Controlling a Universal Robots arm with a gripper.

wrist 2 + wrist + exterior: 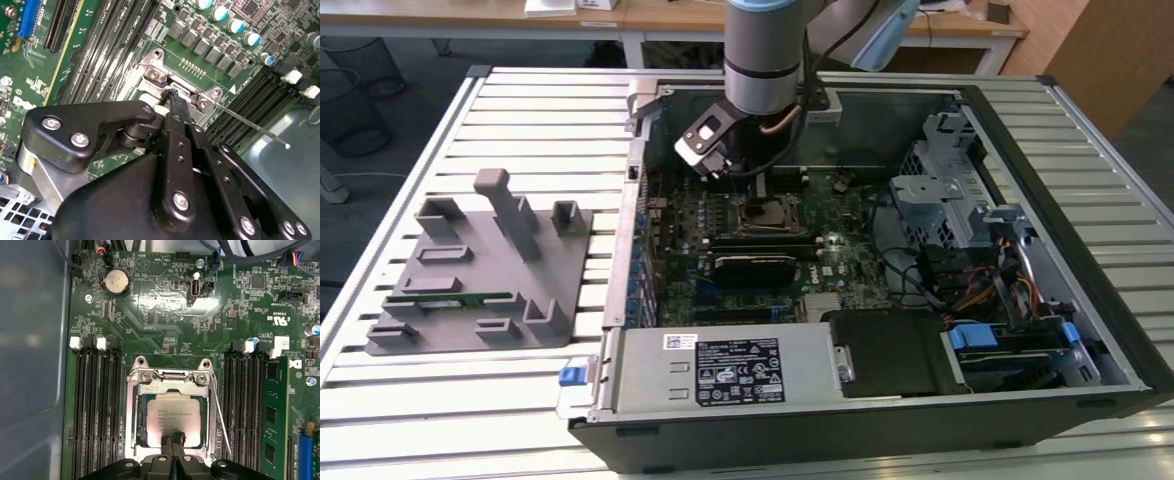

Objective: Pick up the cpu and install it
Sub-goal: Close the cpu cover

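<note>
The cpu, a silver square with a thin green rim, lies flat in the open black socket, framed by the metal socket bracket, in the first wrist view. My gripper hangs just over the cpu's near edge, its two black fingertips pressed together with nothing between them. In the second wrist view the gripper points down at the same socket frame, and its body hides the cpu. In the exterior view the arm reaches into the open computer case, with the gripper just above the socket.
A thin socket lever stands out beside the socket. Black memory slots flank it, and one holds a green memory stick. A grey fixture sits outside the case at the exterior view's left. The power supply and drive cage crowd the case.
</note>
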